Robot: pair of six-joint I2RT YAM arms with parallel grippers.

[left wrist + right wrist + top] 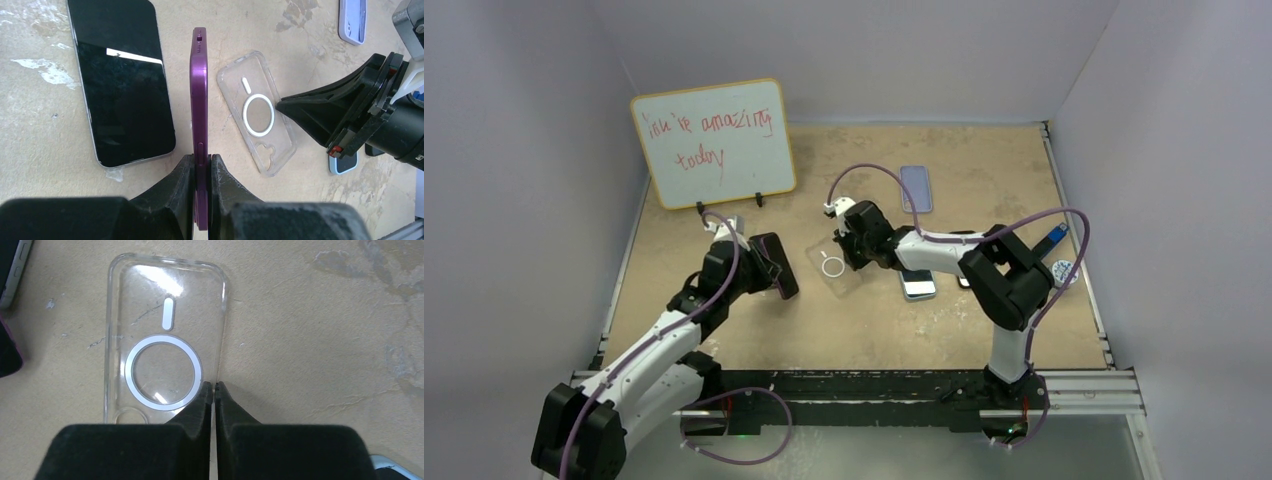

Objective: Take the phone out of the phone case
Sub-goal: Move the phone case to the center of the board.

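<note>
Left fingers (182,175): pressed together on the lower end of the purple case or phone (199,90), one pad on each flat face
Left gripper (201,159): the purple piece is held on edge, its narrow side with a button and small holes turned up to the wrist camera; whether it is a case, a phone or a phone inside a case cannot be told
Right fingers (200,405): brought together, the thin right-hand rim of the clear case (150,315) is pinched between the tips
Right gripper (213,386): set low over the tabletop (40,150) at the rim beside the white ring of the clear case
Clear case: laid flat and empty, near the middle of the tabletop, just beside the purple piece on the side towards the right edge
Black phone (120,85): laid bare and flat, dark screen up, just beside the purple piece on the side towards the left edge; no case is seen around it
Lilac case (915,188): laid flat near the far edge, well apart from both grippers
Light blue phone (917,285): laid between the middle and the right edge, partly hidden under the right arm
Whiteboard (714,143): propped upright at the far left corner, red handwriting on it
</note>
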